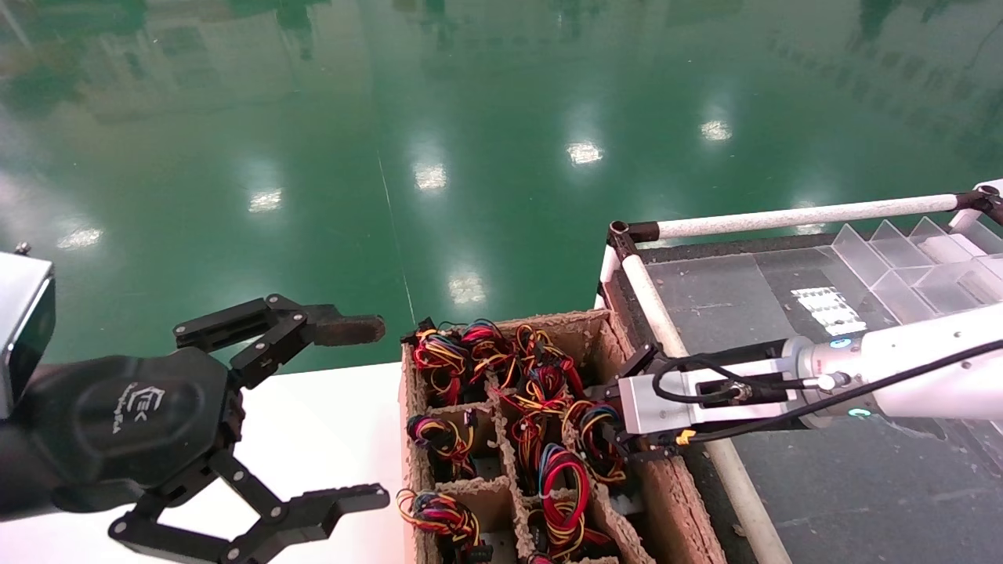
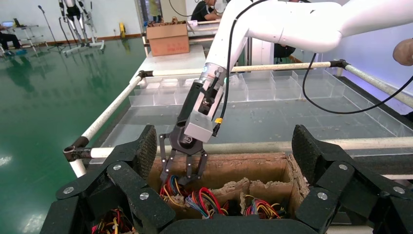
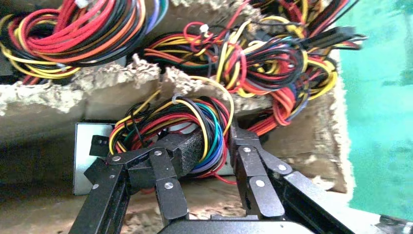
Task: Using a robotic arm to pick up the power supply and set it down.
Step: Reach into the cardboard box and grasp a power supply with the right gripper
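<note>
A power supply lies in a compartment of the cardboard box. Its grey metal case shows under a looped bundle of red, yellow, blue and black wires. The white robotic arm on my right reaches down into that compartment. My right gripper is shut on the wire loop: one padded finger sits inside the loop and the other presses from outside. From the left wrist view the same gripper stands in the wires. My left gripper hangs open beside the box, holding nothing.
Neighbouring compartments hold several more wire bundles between ragged cardboard dividers. A white table top lies under my left gripper. To the right stands a dark bench with white tube rails and clear plastic bins.
</note>
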### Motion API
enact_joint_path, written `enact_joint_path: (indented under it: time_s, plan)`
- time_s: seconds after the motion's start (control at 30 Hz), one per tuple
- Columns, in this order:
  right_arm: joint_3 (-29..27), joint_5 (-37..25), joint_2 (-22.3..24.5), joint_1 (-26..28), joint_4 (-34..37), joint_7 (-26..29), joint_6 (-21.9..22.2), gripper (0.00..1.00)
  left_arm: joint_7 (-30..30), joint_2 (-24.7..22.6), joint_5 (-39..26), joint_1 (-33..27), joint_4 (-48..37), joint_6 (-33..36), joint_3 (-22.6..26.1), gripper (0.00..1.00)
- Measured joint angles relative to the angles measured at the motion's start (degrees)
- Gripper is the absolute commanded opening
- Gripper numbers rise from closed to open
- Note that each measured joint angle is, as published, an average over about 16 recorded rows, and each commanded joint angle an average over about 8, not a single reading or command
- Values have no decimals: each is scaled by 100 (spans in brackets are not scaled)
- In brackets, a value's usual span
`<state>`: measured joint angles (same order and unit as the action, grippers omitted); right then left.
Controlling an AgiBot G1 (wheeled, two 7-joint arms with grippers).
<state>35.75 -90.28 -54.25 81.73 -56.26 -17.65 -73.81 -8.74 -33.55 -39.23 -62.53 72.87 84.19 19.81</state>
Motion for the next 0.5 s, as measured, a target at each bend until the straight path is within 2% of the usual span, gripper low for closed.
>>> enact_joint_path:
  time_s: [0.5]
  plan:
    - [-552, 487, 563, -515, -1238, 32, 680, 0, 1, 1, 1, 0, 0, -1, 1, 100]
